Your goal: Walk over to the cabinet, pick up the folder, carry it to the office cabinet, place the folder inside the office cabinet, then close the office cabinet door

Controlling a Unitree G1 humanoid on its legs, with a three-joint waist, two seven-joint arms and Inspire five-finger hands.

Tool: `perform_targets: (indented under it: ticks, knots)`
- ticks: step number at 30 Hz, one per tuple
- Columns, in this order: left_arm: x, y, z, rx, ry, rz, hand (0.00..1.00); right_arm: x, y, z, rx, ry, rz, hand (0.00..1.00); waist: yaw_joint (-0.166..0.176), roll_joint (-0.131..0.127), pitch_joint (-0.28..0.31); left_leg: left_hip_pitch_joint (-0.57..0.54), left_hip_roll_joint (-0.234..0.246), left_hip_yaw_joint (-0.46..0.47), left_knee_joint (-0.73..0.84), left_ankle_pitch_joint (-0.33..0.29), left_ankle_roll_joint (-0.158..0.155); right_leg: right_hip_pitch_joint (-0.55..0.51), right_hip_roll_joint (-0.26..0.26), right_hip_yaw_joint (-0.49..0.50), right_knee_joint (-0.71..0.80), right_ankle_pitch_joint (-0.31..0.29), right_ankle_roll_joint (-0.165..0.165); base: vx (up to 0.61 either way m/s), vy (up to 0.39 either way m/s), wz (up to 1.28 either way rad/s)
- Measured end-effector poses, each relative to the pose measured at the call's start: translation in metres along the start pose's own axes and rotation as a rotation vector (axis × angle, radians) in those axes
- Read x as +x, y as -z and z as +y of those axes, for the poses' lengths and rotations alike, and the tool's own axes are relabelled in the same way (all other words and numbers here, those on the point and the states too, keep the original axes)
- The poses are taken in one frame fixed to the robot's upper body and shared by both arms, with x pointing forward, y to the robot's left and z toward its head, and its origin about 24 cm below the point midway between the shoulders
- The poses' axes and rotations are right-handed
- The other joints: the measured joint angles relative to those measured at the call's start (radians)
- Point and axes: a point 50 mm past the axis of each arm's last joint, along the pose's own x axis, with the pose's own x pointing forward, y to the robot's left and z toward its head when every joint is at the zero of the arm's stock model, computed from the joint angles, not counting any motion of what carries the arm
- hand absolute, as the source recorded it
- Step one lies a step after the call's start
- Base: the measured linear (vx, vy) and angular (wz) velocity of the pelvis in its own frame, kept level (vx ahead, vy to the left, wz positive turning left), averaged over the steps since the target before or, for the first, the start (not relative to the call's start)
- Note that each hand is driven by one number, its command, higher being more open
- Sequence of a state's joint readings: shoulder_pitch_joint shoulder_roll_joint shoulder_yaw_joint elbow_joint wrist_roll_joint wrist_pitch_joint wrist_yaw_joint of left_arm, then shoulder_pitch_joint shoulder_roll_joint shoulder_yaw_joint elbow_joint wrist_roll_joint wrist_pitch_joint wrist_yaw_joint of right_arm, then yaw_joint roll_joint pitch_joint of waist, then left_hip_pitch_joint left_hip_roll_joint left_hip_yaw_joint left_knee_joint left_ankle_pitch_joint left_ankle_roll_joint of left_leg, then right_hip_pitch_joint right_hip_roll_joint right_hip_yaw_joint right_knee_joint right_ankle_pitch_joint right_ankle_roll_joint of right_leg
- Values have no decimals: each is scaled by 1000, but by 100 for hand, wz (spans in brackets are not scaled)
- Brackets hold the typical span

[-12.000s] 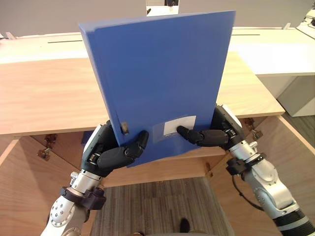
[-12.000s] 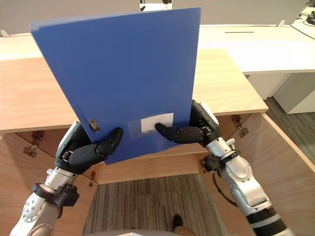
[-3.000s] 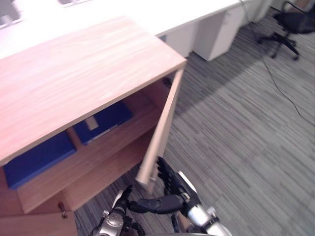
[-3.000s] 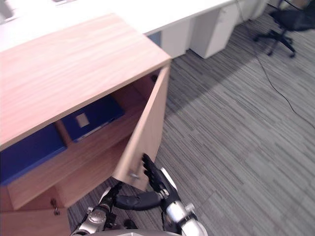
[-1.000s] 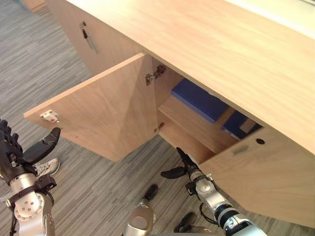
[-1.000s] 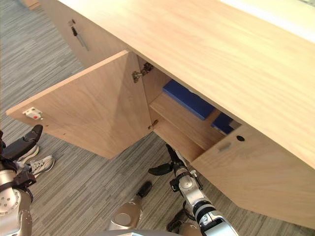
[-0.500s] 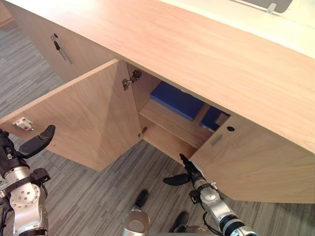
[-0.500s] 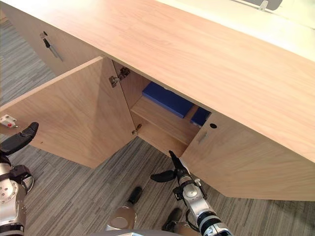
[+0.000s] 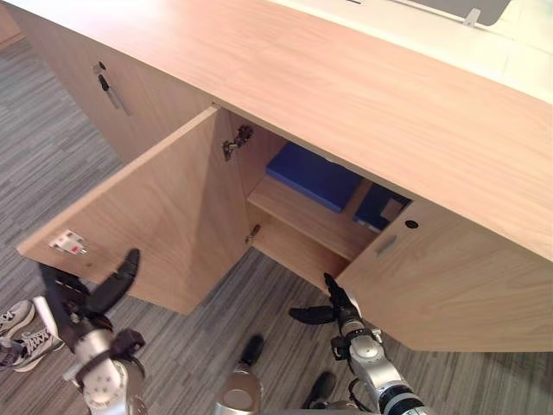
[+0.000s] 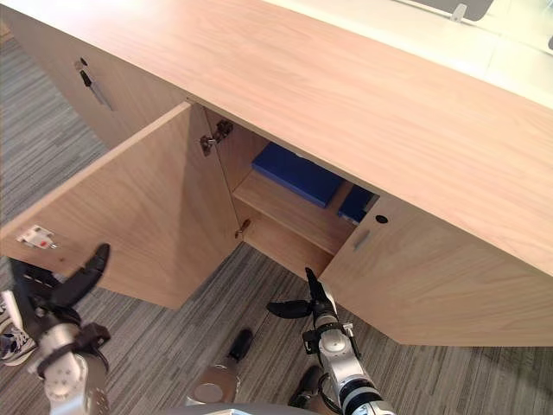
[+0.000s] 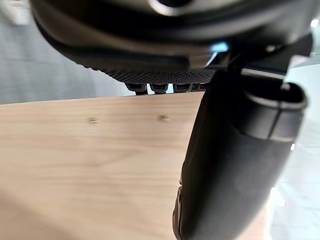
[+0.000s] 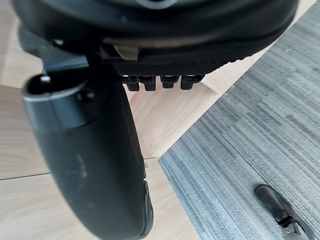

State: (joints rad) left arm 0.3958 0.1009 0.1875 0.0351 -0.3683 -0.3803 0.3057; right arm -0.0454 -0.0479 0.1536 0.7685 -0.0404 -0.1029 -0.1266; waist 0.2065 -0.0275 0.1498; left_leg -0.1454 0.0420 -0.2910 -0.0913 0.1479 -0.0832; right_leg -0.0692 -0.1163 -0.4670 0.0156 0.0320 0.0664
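Nearest, high over the carpet (image 9: pixel 181 346), the left hand (image 9: pixel 79 304) hangs just outside the free edge of the left door (image 9: pixel 173 207). Its fingers are straight and spread, the thumb stands out, and it holds nothing. The right hand (image 9: pixel 337 307) is also spread and empty, and sits at the lower near corner of the right door (image 9: pixel 432 277).

The folder (image 9: pixel 315 175) lies flat on the shelf (image 9: pixel 302 216) in the left half of the office cabinet (image 9: pixel 363 86), so I judge that closing the left door is the step in hand. The left door stands wide open, while the right door is already shut flush.

To close the left door well, lay the flat fingers on its outer face near the free edge, far from the hinge (image 9: pixel 235 141). Push it round in one steady arc and keep the thumb clear of the closing gap.

The left wrist view shows the fingertips at a wooden panel, but I cannot tell whether they touch it. A second blue folder (image 9: pixel 380 206) is half hidden behind the right door, so I cannot tell which of the two was carried in. A person's sneakers (image 9: pixel 22 333) are cut off at the view's edge, near the door's swing.
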Motion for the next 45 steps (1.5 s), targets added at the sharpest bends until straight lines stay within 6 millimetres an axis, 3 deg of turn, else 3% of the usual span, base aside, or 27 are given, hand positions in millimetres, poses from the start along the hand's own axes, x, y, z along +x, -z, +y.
perform_targets:
  ticks: [4,5,7,8,9,10,11,12,13,14,16,18,19,21,22,23,24,25,26,29,36,40,45]
  knots:
    - [-17,14,-21,-15,116,85,100,-7,17,-6,28,36,52,100,-13,2,0,-18,9,70,3,2,14,-6,-10,14,0,-5,10,-113,48,37]
    - [-22,20,-25,-8,160,116,100,-8,19,-6,35,39,58,100,-28,-4,2,-25,3,88,4,-10,-3,-10,-21,27,1,-11,19,-107,66,37]
    - [-31,34,-32,1,229,190,100,-10,21,-10,47,61,65,100,-42,-14,8,-47,-36,142,119,-29,10,-23,-60,50,-1,-2,43,-20,131,12]
    - [-38,44,-36,4,254,238,100,-10,22,-12,54,69,69,100,-61,-3,7,-36,-46,170,112,-76,26,-25,-57,103,-23,8,58,28,130,-15]
    - [-41,48,-37,17,268,262,100,-10,23,-12,60,71,70,100,-76,-1,5,-27,-51,191,87,-76,26,-29,-59,130,-30,8,58,-8,114,-19]
    - [-46,59,-39,57,322,319,100,-11,22,-6,78,63,72,100,-115,-29,7,-10,-73,228,32,-91,-2,-54,-90,189,-34,5,54,-57,178,-21]
    - [-48,69,-50,100,402,374,100,-9,19,-3,100,71,59,100,-151,-40,12,-58,-101,274,201,-80,72,-91,-121,225,-21,7,55,-40,162,-56]
    - [-55,75,-55,111,436,414,100,-10,22,-5,93,74,70,100,-152,-21,8,-26,-81,285,209,-163,65,-100,-95,257,-32,4,51,72,228,-107]
    - [-59,83,-67,150,532,452,100,-9,23,0,106,69,89,100,-172,-24,11,15,-85,358,137,-157,84,-106,-96,327,-58,1,42,24,176,-151]
    - [-62,90,-85,184,611,466,100,-12,30,2,108,70,114,100,-207,-16,9,33,-74,436,97,-149,87,-137,-85,365,-17,-8,9,5,210,-137]
    - [-59,89,-112,226,738,444,100,-17,45,-3,119,94,185,100,-236,-8,12,49,-57,511,91,-145,88,-179,-32,389,77,16,4,-73,121,-113]
    - [-47,76,-145,268,888,337,100,-27,65,-12,129,133,262,100,-283,-44,-10,56,-101,585,83,-162,103,-181,2,446,59,100,4,10,86,-131]
    - [-41,69,-155,265,905,298,100,-26,65,-17,121,142,264,100,-291,-41,-8,54,-105,601,85,-171,98,-193,8,481,46,121,7,42,111,-155]
    - [-6,44,-167,287,867,169,100,-26,65,-30,108,170,261,100,-354,-41,-8,50,-114,674,90,-183,108,-202,15,551,-18,132,4,19,113,-128]
    - [6,36,-168,293,846,129,100,-27,66,-34,111,183,265,100,-369,-39,-7,50,-112,696,92,-189,108,-202,18,561,-34,130,1,34,69,-102]
    - [26,20,-167,308,809,63,100,-28,68,-40,112,200,269,100,-379,-38,-6,51,-106,726,94,-191,106,-201,24,569,-57,128,-2,64,34,-111]
    - [59,-2,-159,350,715,-23,100,-36,78,-49,114,226,300,100,-390,-34,-4,55,-94,770,100,-197,106,-198,32,568,-86,132,-21,82,21,-98]
    - [71,-8,-155,370,678,-44,100,-40,84,-53,115,237,317,100,-394,-34,-4,58,-93,776,106,-199,108,-195,32,567,-95,140,-31,125,-1,-71]
    - [92,-20,-145,426,611,-79,100,-49,94,-59,111,256,352,100,-402,-34,-4,60,-93,782,119,-206,111,-192,30,566,-100,180,-46,120,-11,-24]
    - [115,-36,-124,522,522,-124,100,-60,108,-66,124,269,403,100,-403,-16,6,58,-72,778,156,-228,112,-186,38,564,-100,214,-32,172,-36,-14]
    - [97,-16,-118,465,500,-64,100,-45,90,-65,130,242,330,100,-386,9,19,61,-50,727,177,-239,102,-158,50,516,-103,190,-61,50,-25,15]
    - [66,5,-102,398,473,3,100,-44,87,-66,130,243,319,100,-356,25,18,67,-43,691,182,-243,97,-134,50,481,-107,165,-52,5,-15,26]
    - [9,56,-60,370,468,260,100,-36,77,-67,129,244,284,100,-311,41,9,79,-37,651,180,-247,95,-106,52,447,-106,156,-33,55,1,21]
